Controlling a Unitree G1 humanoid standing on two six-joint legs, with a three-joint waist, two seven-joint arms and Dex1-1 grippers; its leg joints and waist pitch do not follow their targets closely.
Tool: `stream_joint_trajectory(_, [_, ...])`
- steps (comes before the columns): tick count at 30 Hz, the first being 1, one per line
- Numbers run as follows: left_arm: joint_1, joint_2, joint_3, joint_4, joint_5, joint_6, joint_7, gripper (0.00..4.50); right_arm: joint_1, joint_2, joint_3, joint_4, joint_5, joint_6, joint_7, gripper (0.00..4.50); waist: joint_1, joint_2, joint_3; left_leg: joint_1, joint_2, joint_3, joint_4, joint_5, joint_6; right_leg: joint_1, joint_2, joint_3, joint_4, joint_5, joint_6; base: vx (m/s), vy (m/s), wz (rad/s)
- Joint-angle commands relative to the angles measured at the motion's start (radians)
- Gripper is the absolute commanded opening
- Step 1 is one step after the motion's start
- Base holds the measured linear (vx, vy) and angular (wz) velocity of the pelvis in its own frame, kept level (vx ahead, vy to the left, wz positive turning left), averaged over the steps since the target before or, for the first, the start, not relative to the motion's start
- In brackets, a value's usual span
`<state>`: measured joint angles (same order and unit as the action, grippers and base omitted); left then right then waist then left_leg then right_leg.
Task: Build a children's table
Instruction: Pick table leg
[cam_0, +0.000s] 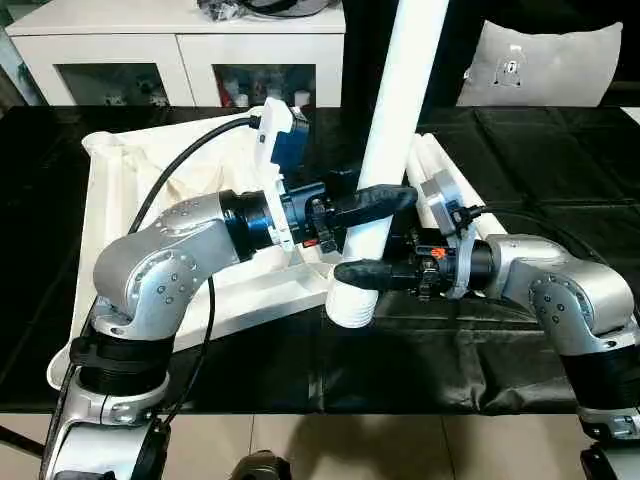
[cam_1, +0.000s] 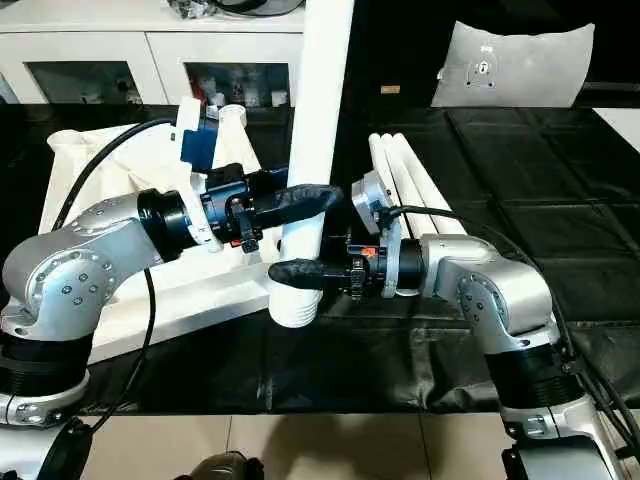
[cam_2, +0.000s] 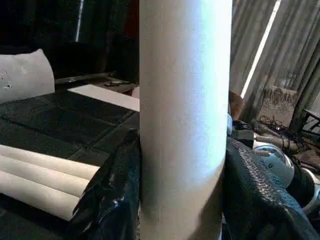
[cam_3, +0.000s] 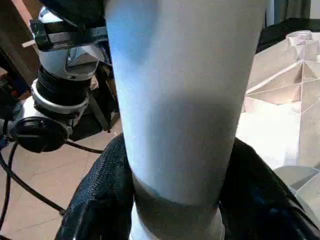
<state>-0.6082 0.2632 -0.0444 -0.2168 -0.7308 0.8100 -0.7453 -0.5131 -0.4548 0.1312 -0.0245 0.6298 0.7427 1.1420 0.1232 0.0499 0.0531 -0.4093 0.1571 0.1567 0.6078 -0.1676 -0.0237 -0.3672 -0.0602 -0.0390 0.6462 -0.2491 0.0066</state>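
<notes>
The white tabletop lies upside down at the left of the black-covered table, its ribbed underside facing up. One white tube leg stands nearly upright, its lower end free in the air above the table. That end is not in a socket. My left gripper is shut on this leg from the left, a black finger on each side. My right gripper is shut on the same leg just below. Three more legs lie side by side to the right.
A black sheet covers the work table, whose front edge runs just in front of my arms. White cabinets with dark openings stand behind it. A pale grey cushion leans at the back right. A black cable loops over my left forearm.
</notes>
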Motion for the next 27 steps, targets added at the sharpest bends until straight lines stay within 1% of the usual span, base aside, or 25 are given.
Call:
stream_joint_trajectory(1, [-0.025,-0.002,-0.018,-0.019,-0.012,-0.01,-0.027,1.86,-0.013,-0.005,0.023,0.005,-0.007,0.011,0.007,1.91,0.001,-0.02,-0.073,0.027,0.062,-0.015,-0.056,-0.064,0.048,0.035,-0.081,0.039,-0.07,0.022,-0.244,0.0,0.0,0.0])
stream_joint_trajectory(2, [-0.026,-0.001,-0.018,-0.018,-0.013,-0.01,-0.029,1.86,-0.013,-0.005,0.023,0.007,-0.012,0.007,0.003,1.91,0.002,-0.018,-0.072,0.027,0.062,-0.016,-0.056,-0.065,0.047,0.035,-0.081,0.039,-0.07,0.02,-0.245,0.0,0.0,0.0])
stream_joint_trajectory(3, [-0.026,0.0,-0.019,-0.017,-0.012,-0.01,-0.029,1.86,-0.014,-0.004,0.023,0.008,-0.015,0.006,0.0,2.26,0.001,-0.018,-0.072,0.027,0.062,-0.016,-0.056,-0.067,0.046,0.035,-0.081,0.039,-0.07,0.017,-0.245,0.0,0.0,0.0])
stream_joint_trajectory(4, [-0.027,0.0,-0.019,-0.017,-0.012,-0.01,-0.029,1.86,-0.014,-0.004,0.023,0.009,-0.015,0.006,-0.001,2.26,0.001,-0.019,-0.073,0.028,0.062,-0.015,-0.056,-0.068,0.045,0.035,-0.08,0.039,-0.07,0.015,-0.245,0.0,0.0,0.0])
stream_joint_trajectory(6, [-0.026,0.004,-0.022,-0.018,-0.012,-0.01,-0.034,1.86,-0.015,-0.002,0.023,0.011,-0.019,0.004,-0.005,2.63,0.001,-0.019,-0.073,0.028,0.061,-0.016,-0.056,-0.066,0.045,0.035,-0.08,0.039,-0.069,0.017,-0.245,0.0,0.0,0.0])
stream_joint_trajectory(7, [-0.025,0.007,-0.023,-0.019,-0.013,-0.008,-0.038,1.86,-0.015,0.0,0.022,0.014,-0.021,0.001,-0.009,2.66,0.001,-0.018,-0.073,0.028,0.062,-0.016,-0.056,-0.063,0.046,0.035,-0.08,0.039,-0.069,0.022,-0.246,0.0,0.0,0.0])
stream_joint_trajectory(8, [-0.025,0.008,-0.024,-0.021,-0.014,-0.007,-0.041,1.86,-0.015,0.001,0.022,0.015,-0.023,0.0,-0.011,2.8,0.001,-0.018,-0.073,0.028,0.062,-0.015,-0.056,-0.066,0.045,0.034,-0.081,0.039,-0.07,0.021,-0.248,0.0,0.0,0.0])
stream_joint_trajectory(11, [-0.022,0.012,-0.026,-0.026,-0.018,-0.005,-0.048,1.86,-0.015,0.001,0.022,0.017,-0.025,0.0,-0.014,2.85,0.001,-0.018,-0.073,0.029,0.062,-0.016,-0.056,-0.073,0.042,0.034,-0.08,0.039,-0.069,0.017,-0.249,0.0,0.0,0.0])
stream_joint_trajectory(12, [-0.022,0.013,-0.027,-0.027,-0.018,-0.004,-0.051,1.86,-0.016,0.001,0.021,0.017,-0.025,0.0,-0.014,2.85,0.001,-0.016,-0.073,0.029,0.062,-0.016,-0.056,-0.074,0.041,0.034,-0.081,0.039,-0.069,0.017,-0.248,0.0,0.0,0.0])
stream_joint_trajectory(13, [-0.02,0.016,-0.03,-0.029,-0.019,-0.004,-0.056,1.86,-0.017,0.0,0.02,0.019,-0.024,0.002,-0.013,2.88,0.001,-0.017,-0.073,0.028,0.062,-0.016,-0.057,-0.072,0.041,0.035,-0.08,0.039,-0.069,0.019,-0.248,0.0,0.0,0.0])
stream_joint_trajectory(14, [-0.02,0.017,-0.03,-0.03,-0.019,-0.003,-0.057,1.86,-0.017,0.0,0.019,0.019,-0.023,0.004,-0.012,2.88,0.001,-0.015,-0.073,0.028,0.062,-0.016,-0.057,-0.073,0.04,0.035,-0.081,0.039,-0.069,0.018,-0.248,0.0,0.0,0.0])
stream_joint_trajectory(16, [-0.018,0.019,-0.031,-0.031,-0.02,-0.003,-0.06,1.86,-0.018,-0.002,0.016,0.02,-0.017,0.01,-0.008,2.88,0.001,-0.015,-0.074,0.029,0.062,-0.016,-0.056,-0.073,0.04,0.035,-0.081,0.039,-0.069,0.022,-0.248,0.0,0.0,0.0])
stream_joint_trajectory(17, [-0.018,0.019,-0.03,-0.031,-0.021,-0.003,-0.059,1.86,-0.017,-0.006,0.017,0.013,-0.007,0.023,0.0,2.88,0.001,-0.018,-0.074,0.028,0.062,-0.016,-0.056,-0.069,0.041,0.035,-0.08,0.039,-0.068,0.029,-0.25,0.0,0.0,0.0])
stream_joint_trajectory(19, [-0.018,0.019,-0.03,-0.03,-0.021,-0.003,-0.06,1.86,-0.014,-0.007,0.02,0.008,-0.003,0.029,0.004,2.6,0.001,-0.017,-0.074,0.028,0.062,-0.016,-0.056,-0.066,0.044,0.036,-0.081,0.039,-0.067,0.034,-0.252,0.0,0.0,0.0])
stream_joint_trajectory(20, [-0.019,0.018,-0.03,-0.03,-0.022,-0.004,-0.061,1.86,-0.013,-0.008,0.022,0.006,-0.002,0.032,0.006,2.6,0.002,-0.017,-0.074,0.028,0.061,-0.015,-0.055,-0.064,0.046,0.036,-0.081,0.039,-0.068,0.037,-0.252,0.0,0.0,0.0])
stream_joint_trajectory(24, [-0.022,0.017,-0.031,-0.03,-0.023,-0.005,-0.064,1.86,-0.009,-0.007,0.028,0.008,-0.004,0.034,0.007,2.2,0.002,-0.017,-0.074,0.028,0.062,-0.016,-0.055,-0.065,0.047,0.036,-0.081,0.039,-0.067,0.032,-0.252,0.0,0.0,0.0])
stream_joint_trajectory(27, [-0.024,0.015,-0.032,-0.026,-0.02,-0.006,-0.067,1.86,-0.009,-0.005,0.032,0.014,-0.008,0.032,0.004,2.04,0.002,-0.016,-0.073,0.028,0.063,-0.016,-0.055,-0.07,0.043,0.035,-0.081,0.039,-0.068,0.024,-0.251,0.0,0.0,0.0])
